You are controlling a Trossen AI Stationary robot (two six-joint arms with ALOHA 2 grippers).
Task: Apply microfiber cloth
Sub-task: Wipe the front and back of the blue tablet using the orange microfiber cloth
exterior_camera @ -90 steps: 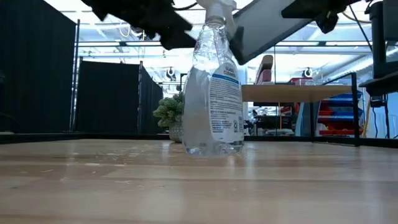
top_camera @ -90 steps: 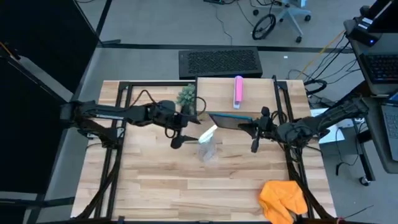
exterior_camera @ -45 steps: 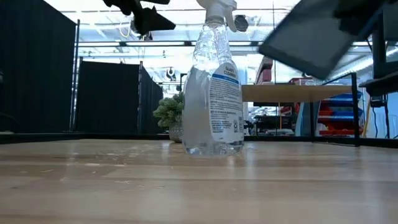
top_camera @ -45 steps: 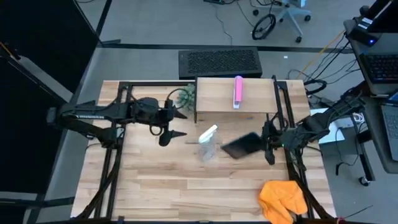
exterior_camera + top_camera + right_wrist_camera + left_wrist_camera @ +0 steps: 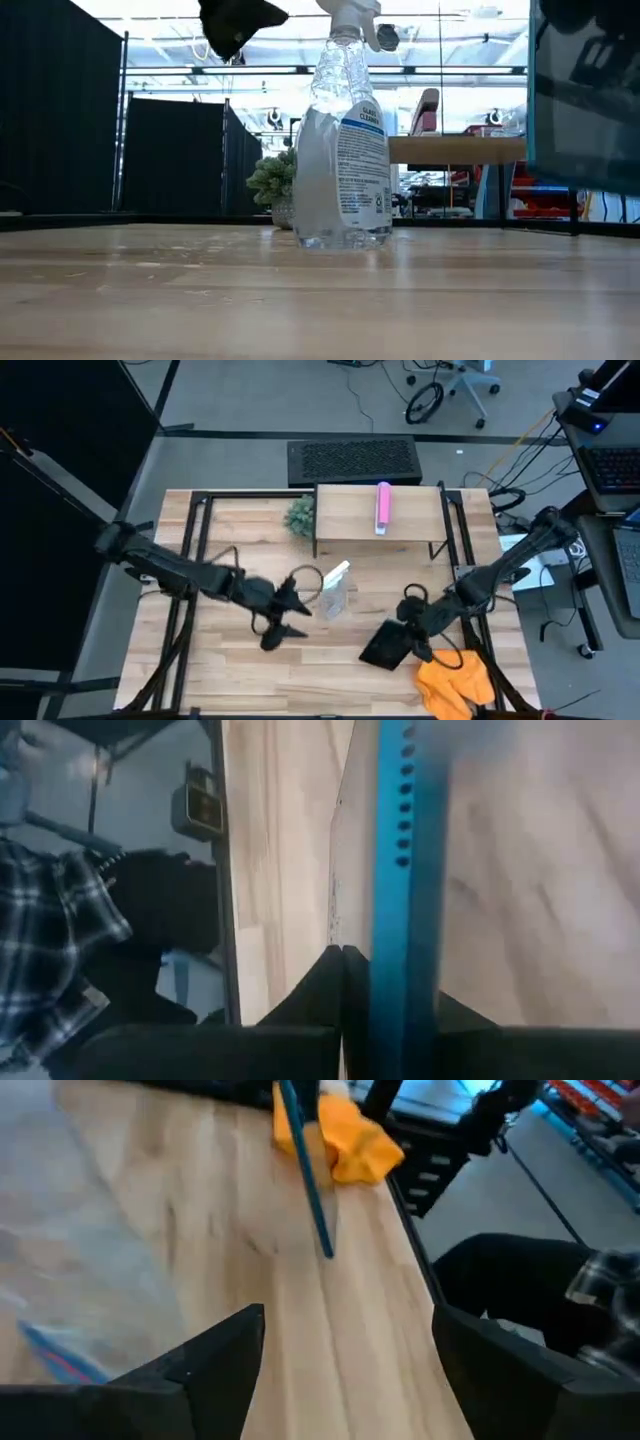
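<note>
spray bottle | blue-and-white label facing the low camera | heading reads "GLASS CLEANER" | finer print below it too small to make out | no other legible text on the table or in the room behind

Orange microfiber cloth crumpled in heap, table's near right corner.

Tabletop: light wood planks, smooth, slight sheen in low view. Cloth: soft orange fabric, matt, crumpled. Spray bottle: clear glossy plastic, paper-look label. Tablet: dark, glossy face, blue edge with small holes. Left fingers: matt black plastic.
</note>
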